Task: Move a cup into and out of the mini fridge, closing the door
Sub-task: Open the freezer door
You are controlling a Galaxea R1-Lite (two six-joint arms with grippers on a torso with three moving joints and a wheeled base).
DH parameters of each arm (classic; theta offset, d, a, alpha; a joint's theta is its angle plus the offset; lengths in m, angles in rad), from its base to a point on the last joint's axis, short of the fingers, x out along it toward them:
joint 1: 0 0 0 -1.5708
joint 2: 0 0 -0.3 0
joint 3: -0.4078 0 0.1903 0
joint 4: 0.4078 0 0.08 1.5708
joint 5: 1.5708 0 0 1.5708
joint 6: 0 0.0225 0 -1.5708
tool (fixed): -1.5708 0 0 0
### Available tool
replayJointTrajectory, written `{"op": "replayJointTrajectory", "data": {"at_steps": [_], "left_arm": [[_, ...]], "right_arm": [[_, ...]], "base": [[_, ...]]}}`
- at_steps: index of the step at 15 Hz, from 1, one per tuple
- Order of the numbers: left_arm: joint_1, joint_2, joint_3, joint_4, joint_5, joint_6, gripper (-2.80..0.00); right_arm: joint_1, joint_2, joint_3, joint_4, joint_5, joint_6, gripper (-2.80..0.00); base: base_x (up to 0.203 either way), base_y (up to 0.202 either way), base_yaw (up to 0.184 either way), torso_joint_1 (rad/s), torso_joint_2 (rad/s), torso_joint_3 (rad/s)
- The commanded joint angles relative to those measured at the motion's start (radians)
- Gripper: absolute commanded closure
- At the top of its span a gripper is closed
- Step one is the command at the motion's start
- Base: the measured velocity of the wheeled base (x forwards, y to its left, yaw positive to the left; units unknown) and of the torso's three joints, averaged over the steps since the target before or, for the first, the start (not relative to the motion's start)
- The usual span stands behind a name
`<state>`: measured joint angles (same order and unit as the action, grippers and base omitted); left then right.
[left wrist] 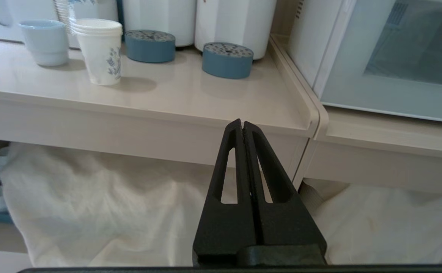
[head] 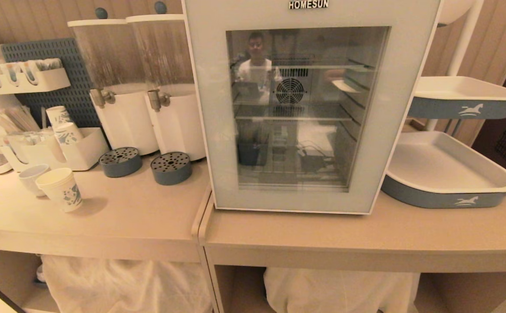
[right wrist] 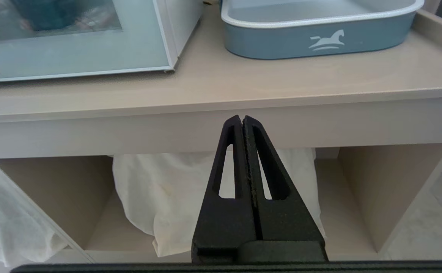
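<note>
Cup (head: 61,188): in the head view, the white paper cup with blue print and layered rims stands upright on the left counter (head: 127,221), at about 8 o'clock from the mini fridge (head: 309,104) and well apart from it. A white ceramic mug (head: 30,177) sits just behind it, at its 10 o'clock. The door (head: 218,130) is closed flush, with the HOMESUN lettering at its top; wire shelves and the rear fan show through the glass, and no cup is visible inside. Two blue-sided trays (head: 448,198) stand at the fridge's 3 o'clock. Neither arm appears in this view.

Left wrist view: the left gripper (left wrist: 242,125) hangs below and in front of the counter edge, jaws pressed together and empty. The cup (left wrist: 100,53) stands at about 10 o'clock from the tips, on the counter with open space on its near side, which should allow a side approach.

Right wrist view: the right gripper (right wrist: 242,120) is likewise closed on nothing, below the counter edge in front of the door's lower corner (right wrist: 92,57). Judged from this, both arms are parked and no task step has started; the door must open first.
</note>
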<state>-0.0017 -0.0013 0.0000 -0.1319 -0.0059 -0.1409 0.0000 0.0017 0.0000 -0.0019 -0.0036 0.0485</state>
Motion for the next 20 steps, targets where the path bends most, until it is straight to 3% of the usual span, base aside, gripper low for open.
{"op": "replayJointTrajectory", "data": {"at_steps": [1, 4, 7, 10, 12, 16, 20], "left_arm": [[0.0, -0.003, 0.04, -0.003, 0.0, 0.0, 0.0], [0.0, -0.003, 0.04, 0.003, -0.002, 0.012, 0.0], [0.0, 0.013, 0.018, 0.059, -0.045, 0.037, 0.0], [-0.002, 0.072, -0.231, 0.241, -0.126, 0.024, 0.0], [-0.034, 0.231, -0.387, 0.312, -0.198, 0.001, 0.0], [-0.223, 0.603, -0.553, 0.299, -0.19, -0.039, 0.0], [-0.269, 0.767, -0.569, 0.163, -0.177, -0.051, 0.0]], "right_arm": [[0.0, 0.001, 0.0, -0.001, 0.001, 0.001, 0.0], [0.0, 0.001, 0.0, -0.001, 0.001, 0.001, 0.0], [0.0, 0.001, 0.0, -0.001, 0.001, 0.001, 0.0], [0.0, 0.001, 0.0, -0.001, 0.001, 0.001, 0.0], [0.0, 0.001, 0.0, -0.001, 0.001, 0.001, 0.0], [0.0, 0.001, 0.0, -0.001, 0.001, 0.001, 0.0], [0.0, 0.001, 0.0, -0.001, 0.001, 0.001, 0.0]], "base": [[0.0, 0.0, 0.0, 0.0, 0.0, 0.0], [0.0, 0.0, 0.0, 0.0, 0.0, 0.0], [0.0, 0.0, 0.0, 0.0, 0.0, 0.0], [0.0, 0.0, 0.0, 0.0, 0.0, 0.0], [0.0, 0.0, 0.0, 0.0, 0.0, 0.0], [0.0, 0.0, 0.0, 0.0, 0.0, 0.0], [0.0, 0.0, 0.0, 0.0, 0.0, 0.0]]}}
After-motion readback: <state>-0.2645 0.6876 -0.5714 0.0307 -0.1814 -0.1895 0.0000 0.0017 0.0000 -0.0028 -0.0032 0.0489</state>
